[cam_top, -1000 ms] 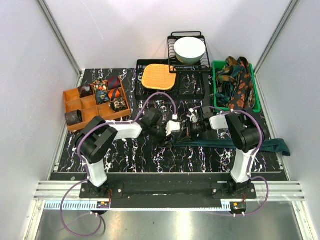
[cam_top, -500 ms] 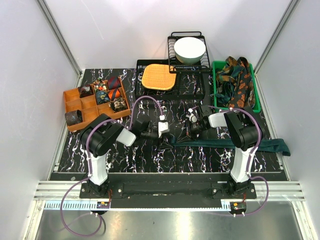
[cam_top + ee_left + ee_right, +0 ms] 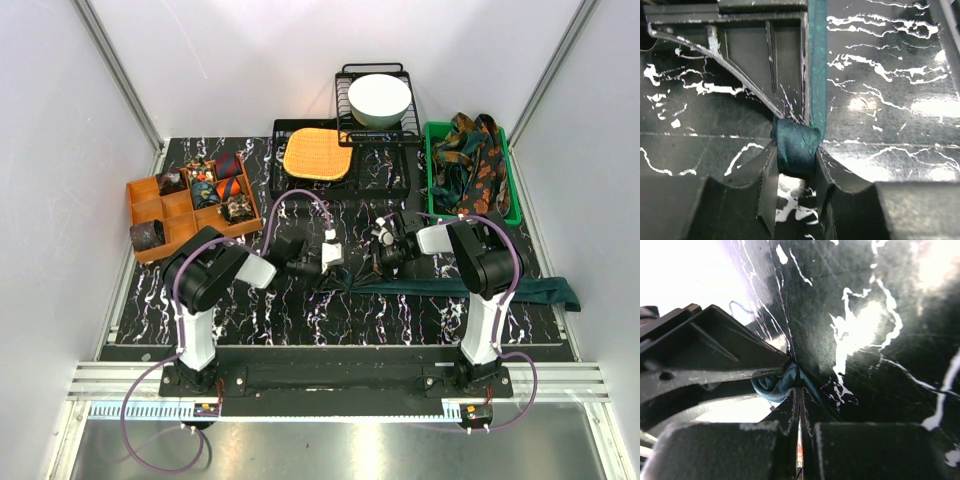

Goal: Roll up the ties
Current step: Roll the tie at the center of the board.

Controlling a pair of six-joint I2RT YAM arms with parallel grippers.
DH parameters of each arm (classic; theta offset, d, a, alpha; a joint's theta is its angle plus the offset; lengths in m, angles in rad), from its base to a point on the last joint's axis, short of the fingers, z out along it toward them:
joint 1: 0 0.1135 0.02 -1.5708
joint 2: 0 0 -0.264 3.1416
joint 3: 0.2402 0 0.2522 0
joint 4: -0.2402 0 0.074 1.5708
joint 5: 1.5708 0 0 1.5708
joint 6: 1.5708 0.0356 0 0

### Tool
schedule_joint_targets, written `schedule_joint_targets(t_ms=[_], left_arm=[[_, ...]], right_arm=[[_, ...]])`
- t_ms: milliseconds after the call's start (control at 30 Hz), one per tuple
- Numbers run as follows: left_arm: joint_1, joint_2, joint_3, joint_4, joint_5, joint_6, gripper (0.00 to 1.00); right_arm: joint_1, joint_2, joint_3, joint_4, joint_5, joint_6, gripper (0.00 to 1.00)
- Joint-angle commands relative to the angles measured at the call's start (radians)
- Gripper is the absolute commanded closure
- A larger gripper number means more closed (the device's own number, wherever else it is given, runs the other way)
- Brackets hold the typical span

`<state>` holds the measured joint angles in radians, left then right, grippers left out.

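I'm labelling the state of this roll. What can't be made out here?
- Top view: rolled end of the teal tie, hidden under the left pincer and right pincer.
- Left wrist: sides of the rolled end, covered by the fingers.
- Right wrist: whether the shut right pincer pinches fabric; shadow and glare.
- Top view: how many ties fill the green bin; tangled, small.

Teal tie (image 3: 792,145): cloth, soft sheen, fine weave, creased where coiled.
Table top (image 3: 890,75): glossy black, white marble veining, bright glare spots.
Mat (image 3: 318,153): orange, woven, rough.
Bin (image 3: 514,195): green plastic, smooth.
Bowl (image 3: 379,97): white, smooth.
Rack (image 3: 343,100): black wire.
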<state>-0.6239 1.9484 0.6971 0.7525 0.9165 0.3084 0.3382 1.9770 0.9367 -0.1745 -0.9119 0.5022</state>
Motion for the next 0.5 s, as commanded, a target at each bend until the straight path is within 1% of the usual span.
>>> schedule_joint_targets(t_ms=[0,33,67,100,200,233,300,333,467], left_arm=[[-0.043,-0.049,0.120,-0.436,-0.169,0.243,0.77],[-0.054,-0.060,0.130,-0.480,-0.206,0.267,0.78],[-0.060,-0.065,0.137,-0.543,-0.223,0.288,0.81],[-0.065,-0.069,0.157,-0.582,-0.235,0.300,0.82],[-0.086,-0.068,0.200,-0.721,-0.309,0.324,0.86],[-0.095,-0.057,0.225,-0.749,-0.344,0.328,0.87],[-0.102,-0.049,0.242,-0.811,-0.390,0.340,0.89],[-0.109,-0.043,0.254,-0.838,-0.406,0.347,0.89],[-0.126,-0.037,0.284,-0.906,-0.461,0.360,0.89]], right_arm=[[0.007,0.014,-0.009,-0.039,0.116,-0.053,1.00],[0.005,0.011,-0.003,-0.040,0.114,-0.054,1.00],[0.007,0.006,0.001,-0.054,0.111,-0.060,0.96],[0.005,-0.006,0.005,-0.062,0.107,-0.063,0.88],[-0.005,-0.056,0.004,-0.092,0.097,-0.074,0.78],[-0.020,-0.069,-0.004,-0.097,0.088,-0.074,0.72],[-0.033,-0.110,-0.009,-0.126,0.067,-0.088,0.68],[-0.053,-0.127,-0.015,-0.144,0.058,-0.100,0.65],[-0.074,-0.190,-0.045,-0.152,0.028,-0.131,0.56]])
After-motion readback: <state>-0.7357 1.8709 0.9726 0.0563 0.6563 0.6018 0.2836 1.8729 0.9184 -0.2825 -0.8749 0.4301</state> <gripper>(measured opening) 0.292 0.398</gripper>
